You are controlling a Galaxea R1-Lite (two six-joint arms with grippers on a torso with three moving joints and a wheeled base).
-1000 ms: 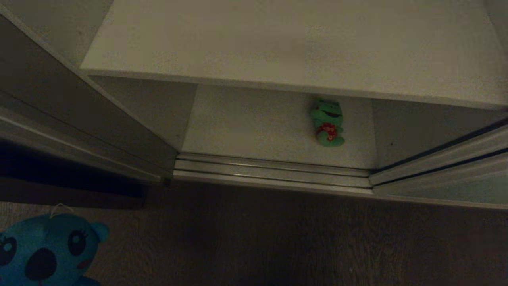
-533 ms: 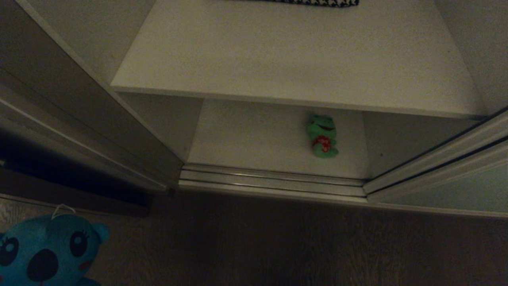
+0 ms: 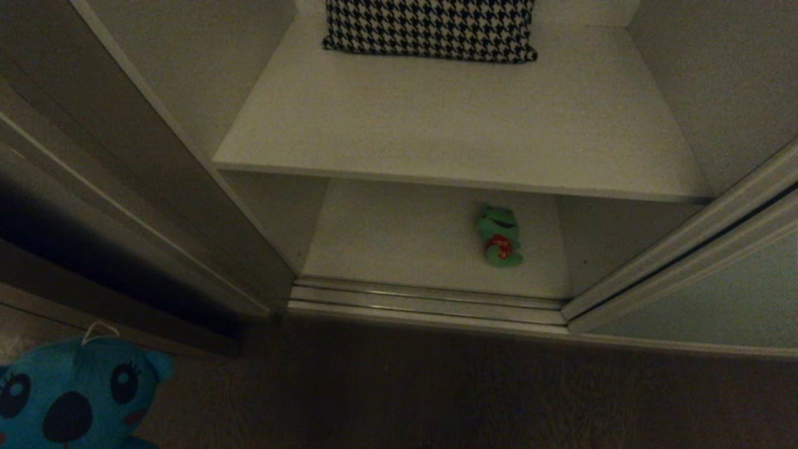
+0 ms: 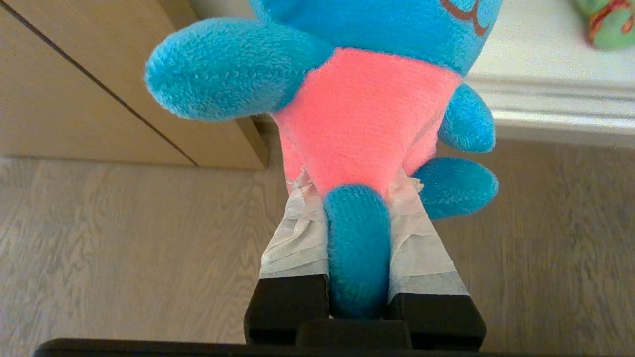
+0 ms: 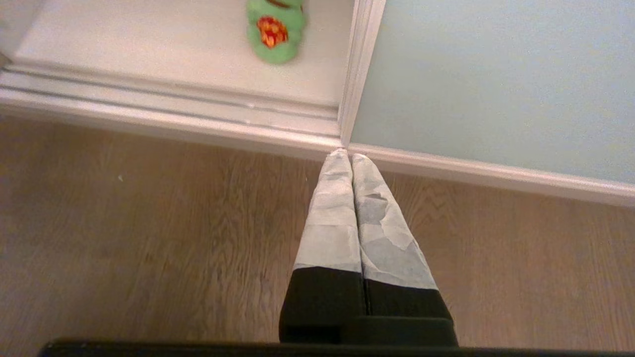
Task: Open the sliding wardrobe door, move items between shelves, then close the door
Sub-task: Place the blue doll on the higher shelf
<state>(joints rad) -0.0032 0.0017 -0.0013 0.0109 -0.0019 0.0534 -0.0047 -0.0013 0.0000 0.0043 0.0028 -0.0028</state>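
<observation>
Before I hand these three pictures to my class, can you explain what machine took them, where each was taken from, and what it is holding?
They come from a wheeled robot with two arms, standing before an open wardrobe. One camera sits on its head and looks down; one sits on each wrist, behind the jaws.

In the head view, the sliding wardrobe door is pushed to the right. A green frog lies on the bottom shelf. On the upper shelf rests a black-and-white checked cushion.

The left wrist view shows the left gripper, its jaws wrapped in pale tape and shut on one leg of a blue bear with a pink-red belly. The bear also peeks into the head view's lower left corner.

The right wrist view shows the right gripper, jaws shut and empty, above the wooden floor near the door's edge.
</observation>
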